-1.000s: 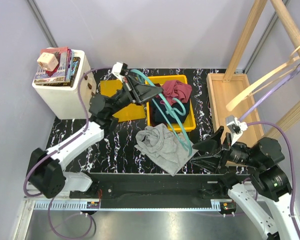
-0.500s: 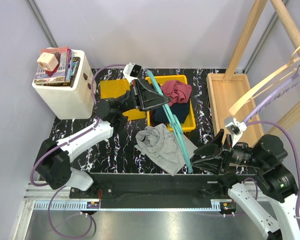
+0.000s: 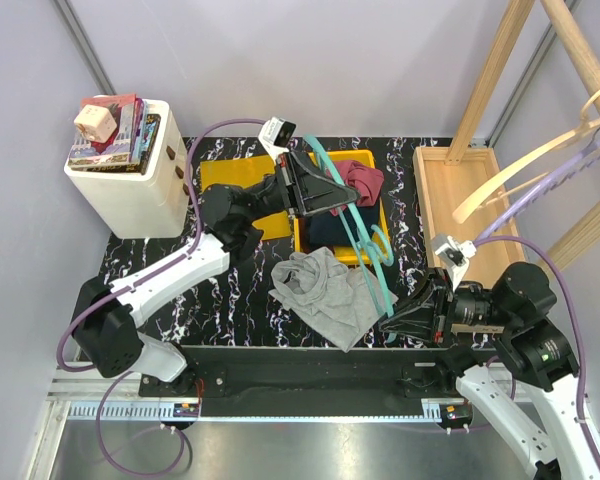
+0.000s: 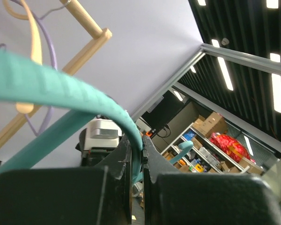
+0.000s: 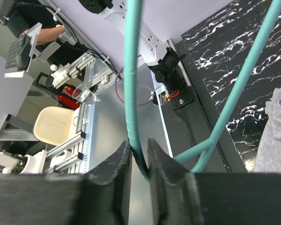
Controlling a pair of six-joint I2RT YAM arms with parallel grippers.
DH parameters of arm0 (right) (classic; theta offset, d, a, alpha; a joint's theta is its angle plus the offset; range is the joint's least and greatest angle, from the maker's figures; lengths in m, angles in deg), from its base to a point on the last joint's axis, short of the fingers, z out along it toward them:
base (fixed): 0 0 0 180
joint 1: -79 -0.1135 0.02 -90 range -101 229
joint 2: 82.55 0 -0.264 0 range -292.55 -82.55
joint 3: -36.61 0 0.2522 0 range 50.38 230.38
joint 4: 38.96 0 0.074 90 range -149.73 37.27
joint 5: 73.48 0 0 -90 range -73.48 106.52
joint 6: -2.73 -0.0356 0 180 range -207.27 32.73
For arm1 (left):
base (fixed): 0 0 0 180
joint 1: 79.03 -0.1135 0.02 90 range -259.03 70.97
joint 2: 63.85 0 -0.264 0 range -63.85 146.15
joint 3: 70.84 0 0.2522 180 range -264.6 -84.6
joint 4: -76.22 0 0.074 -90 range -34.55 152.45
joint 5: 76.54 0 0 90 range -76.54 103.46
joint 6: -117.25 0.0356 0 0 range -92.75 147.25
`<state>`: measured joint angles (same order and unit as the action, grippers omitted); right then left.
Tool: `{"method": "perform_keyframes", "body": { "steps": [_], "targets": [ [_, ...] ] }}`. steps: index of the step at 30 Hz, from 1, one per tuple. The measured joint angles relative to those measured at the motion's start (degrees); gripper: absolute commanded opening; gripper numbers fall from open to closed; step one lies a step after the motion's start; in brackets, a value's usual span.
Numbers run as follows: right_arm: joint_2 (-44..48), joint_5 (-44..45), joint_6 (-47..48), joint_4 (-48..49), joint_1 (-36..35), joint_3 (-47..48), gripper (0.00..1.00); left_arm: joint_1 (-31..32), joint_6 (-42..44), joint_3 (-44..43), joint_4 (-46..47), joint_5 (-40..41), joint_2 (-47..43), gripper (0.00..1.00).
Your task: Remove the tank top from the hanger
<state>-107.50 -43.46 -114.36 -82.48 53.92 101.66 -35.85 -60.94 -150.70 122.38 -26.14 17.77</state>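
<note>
Your left gripper (image 3: 322,196) and right gripper (image 3: 392,326) each hold jaws clamped on the teal hanger (image 3: 363,238), while the grey tank top (image 3: 318,292) lies at the near edge of the tabletop (image 3: 230,295).

A robotics lab, shown by aluminium framing (image 5: 87,140), stocked shelves (image 4: 203,150) and ceiling strip lights (image 4: 223,70).

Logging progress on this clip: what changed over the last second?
The left gripper carried its end of the teal plastic hanger rightward; the right gripper closed on the other end. Only the left stayed clamped on it throughout; the grey tank top did not move.
</note>
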Motion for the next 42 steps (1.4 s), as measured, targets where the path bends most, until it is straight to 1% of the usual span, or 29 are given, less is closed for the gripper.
{"method": "perform_keyframes", "body": {
  "steps": [1, 2, 3, 4, 5, 6, 7, 8, 11, 12, 16, 17, 19, 23, 25, 28, 33, 37, 42],
  "targets": [
    [0.1, -0.2, -0.3, 0.5, 0.0, 0.0, 0.04, 0.0, 0.5, -0.2, -0.9, 0.3, 0.0, 0.0],
    [0.2, -0.7, -0.4, 1.2, 0.0, -0.1, 0.0, 0.0, 1.1, -0.3, -2.1, 0.8, 0.0, 0.0],
    [0.5, -1.1, -0.4, 2.3, 0.0, -0.1, 0.0, 0.1, 1.6, -0.5, -3.8, 1.4, 0.0, 0.01],
    [0.8, -1.2, -0.7, 3.4, 0.0, -0.1, 0.0, 0.1, 2.0, -0.7, -4.9, 1.7, 0.0, 0.09],
    [1.2, -1.2, -1.3, 3.9, 0.0, -0.1, 0.0, 0.3, 2.7, -1.0, -6.7, 2.3, 0.0, 0.31],
    [1.4, -1.1, -1.8, 4.2, 0.0, -0.1, 0.0, 0.4, 3.2, -1.3, -7.7, 2.6, 0.0, 0.42],
    [1.5, -1.1, -2.6, 4.7, 0.0, -0.1, 0.0, 0.6, 4.9, -1.7, -8.7, 3.0, -0.2, 0.5],
    [1.5, -1.2, -3.3, 5.2, 0.0, 0.0, 0.0, 0.7, 6.9, -1.8, -10.1, 3.5, -0.5, 0.64],
    [1.3, -0.7, -5.6, 5.7, 0.0, 1.1, 0.0, 0.7, 14.0, -1.8, -16.2, 5.7, -3.0, 0.74],
    [1.0, -0.4, -6.1, 5.9, 0.0, 1.9, 0.0, 0.7, 16.6, -1.8, -18.9, 6.7, -4.3, 0.8],
    [-2.2, 2.3, -7.1, 6.4, 0.0, 7.8, 0.0, 0.7, 28.6, -1.0, -31.3, 13.3, -13.3, 0.91],
    [-3.9, 3.5, -7.3, 6.8, 0.0, 10.3, 0.0, 0.7, 31.4, -0.5, -34.2, 15.4, -16.3, 0.99],
    [-7.4, 5.7, -7.4, 7.4, 0.0, 14.3, 0.0, 0.7, 36.5, 0.4, -39.3, 19.2, -22.1, 0.99],
    [-15.2, 13.4, -8.6, 7.7, 0.0, 22.2, 0.0, 0.7, 45.0, 2.8, -47.4, 26.9, -33.1, 0.99],
    [-20.5, 19.1, -10.2, 7.6, -0.1, 27.5, 0.0, 0.7, 48.5, 4.9, -51.2, 30.6, -38.3, 0.99],
    [-28.3, 27.1, -12.9, 7.7, -0.1, 34.8, 0.0, 0.7, 51.7, 8.6, -55.6, 34.7, -43.5, 0.99],
    [-39.0, 39.5, -18.4, 9.8, 0.0, 42.2, 0.0, 0.7, 53.7, 14.3, -62.3, 38.8, -48.0, 0.99],
    [-46.1, 49.8, -24.2, 12.0, -0.1, 42.8, 0.0, 0.7, 54.2, 16.0, -66.8, 39.6, -49.7, 0.99],
    [-52.0, 63.1, -29.0, 12.1, -0.1, 44.4, 0.0, 0.7, 55.0, 16.2, -69.4, 39.7, -51.6, 0.99]
  ]
}}
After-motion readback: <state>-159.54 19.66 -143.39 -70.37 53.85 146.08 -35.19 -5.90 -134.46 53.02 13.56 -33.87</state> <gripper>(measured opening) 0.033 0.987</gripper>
